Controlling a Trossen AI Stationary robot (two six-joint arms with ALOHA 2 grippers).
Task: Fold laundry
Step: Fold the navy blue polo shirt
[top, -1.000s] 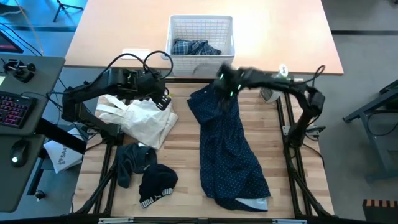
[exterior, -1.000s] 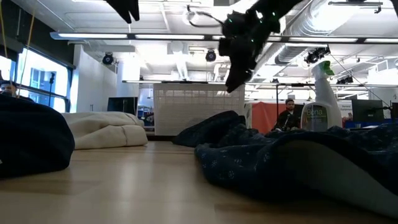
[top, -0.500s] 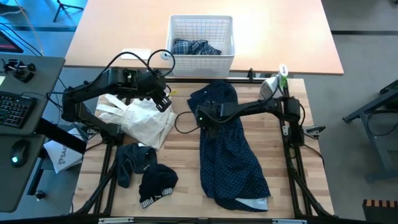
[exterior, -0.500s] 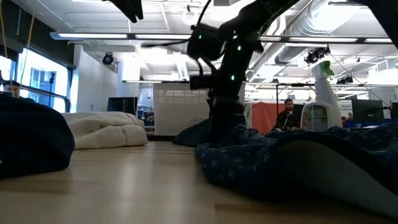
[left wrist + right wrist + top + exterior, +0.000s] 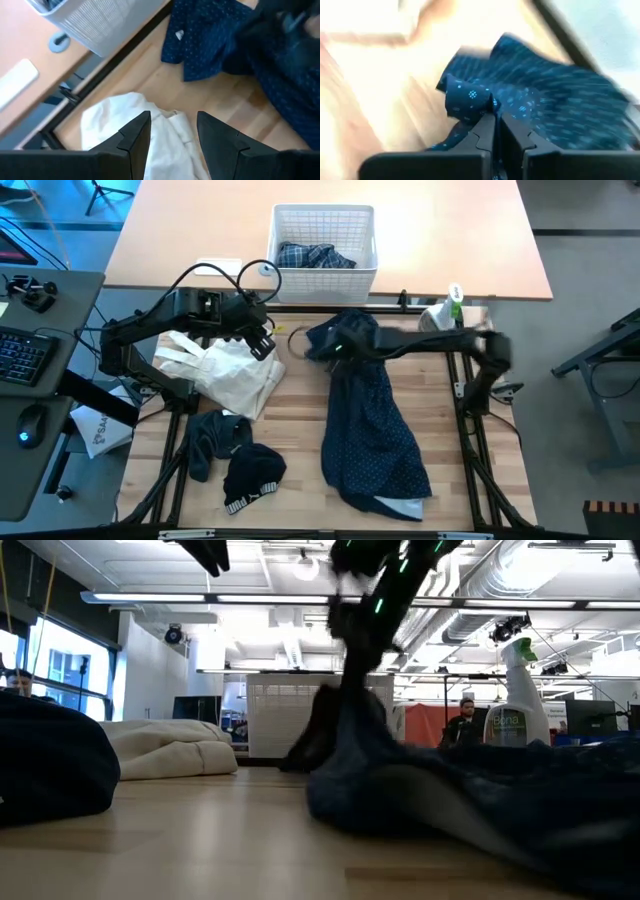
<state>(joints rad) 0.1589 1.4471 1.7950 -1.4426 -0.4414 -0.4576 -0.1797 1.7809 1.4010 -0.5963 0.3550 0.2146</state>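
A navy shirt with tiny white dots (image 5: 372, 425) lies lengthwise on the wooden table, right of the middle. My right gripper (image 5: 335, 350) is shut on it near its far left part, which stands up in a peak (image 5: 335, 725). My left gripper (image 5: 172, 132) hangs open above a white garment (image 5: 228, 368) at the table's left and touches nothing. Two small dark pieces (image 5: 212, 438) (image 5: 253, 472) lie at the near left. A plaid shirt (image 5: 314, 256) lies in the white basket (image 5: 290, 222). My right gripper pinches a bunched fold of the navy shirt (image 5: 479, 102) between its two fingers, slanting down from the table's right. The held part is raised off the table, and the rest of the shirt (image 5: 470, 800) trails down and lies on the wood.
The basket stands on the lighter tabletop beyond the far edge. A spray bottle (image 5: 452, 304) stands at the far right corner. Bare wood (image 5: 295, 430) lies between the navy shirt and the dark pieces. A keyboard and mouse sit on a desk at the left.
My right gripper swung from the far edge down and left onto the navy shirt's far left part, shut on it, then drew back up toward the far edge. That part now stands in a peak; the near end has stayed on the table.
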